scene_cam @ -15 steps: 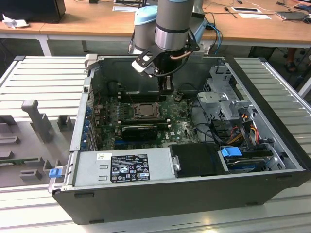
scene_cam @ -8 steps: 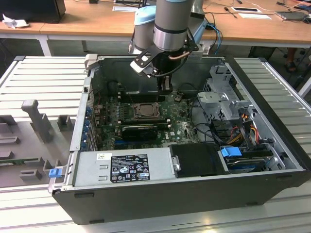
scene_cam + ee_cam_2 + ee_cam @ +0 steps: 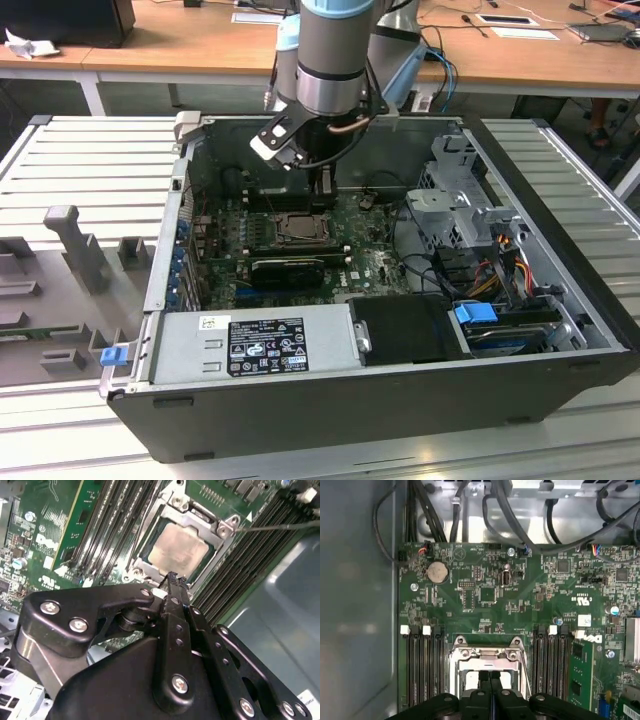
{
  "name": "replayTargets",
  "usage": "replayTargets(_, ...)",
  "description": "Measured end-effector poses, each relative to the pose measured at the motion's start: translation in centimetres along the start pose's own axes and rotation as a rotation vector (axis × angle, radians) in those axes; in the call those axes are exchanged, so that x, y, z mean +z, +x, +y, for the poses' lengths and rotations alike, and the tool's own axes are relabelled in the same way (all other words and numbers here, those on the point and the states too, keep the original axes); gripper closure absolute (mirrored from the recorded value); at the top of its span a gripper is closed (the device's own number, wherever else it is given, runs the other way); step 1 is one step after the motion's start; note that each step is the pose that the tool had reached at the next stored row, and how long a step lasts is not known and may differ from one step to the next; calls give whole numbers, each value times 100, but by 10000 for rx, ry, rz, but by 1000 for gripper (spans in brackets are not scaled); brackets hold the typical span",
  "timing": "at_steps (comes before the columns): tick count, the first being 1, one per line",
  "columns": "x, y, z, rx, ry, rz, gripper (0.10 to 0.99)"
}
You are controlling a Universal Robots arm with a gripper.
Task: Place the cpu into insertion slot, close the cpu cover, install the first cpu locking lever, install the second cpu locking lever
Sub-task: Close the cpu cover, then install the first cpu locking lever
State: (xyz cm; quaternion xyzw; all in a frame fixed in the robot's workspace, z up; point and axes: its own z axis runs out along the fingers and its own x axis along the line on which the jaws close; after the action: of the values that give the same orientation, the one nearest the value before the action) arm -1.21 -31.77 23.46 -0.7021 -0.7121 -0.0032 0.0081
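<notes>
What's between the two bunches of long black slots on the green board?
The insertion slot, seen in both wrist views; the second wrist view shows the cpu sitting in it.

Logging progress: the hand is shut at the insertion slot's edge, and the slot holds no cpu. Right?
No. The second wrist view shows the cpu seated in the insertion slot; the hand is shut at its edge.
</notes>
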Motion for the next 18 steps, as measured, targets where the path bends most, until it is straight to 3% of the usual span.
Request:
replayTargets(2,12,0,-38,-28,0,0,980)
replayTargets(5,21,2,-152,-52,-14,0,980)
replayTargets(18,6,3,-206,-54,-14,-2,980)
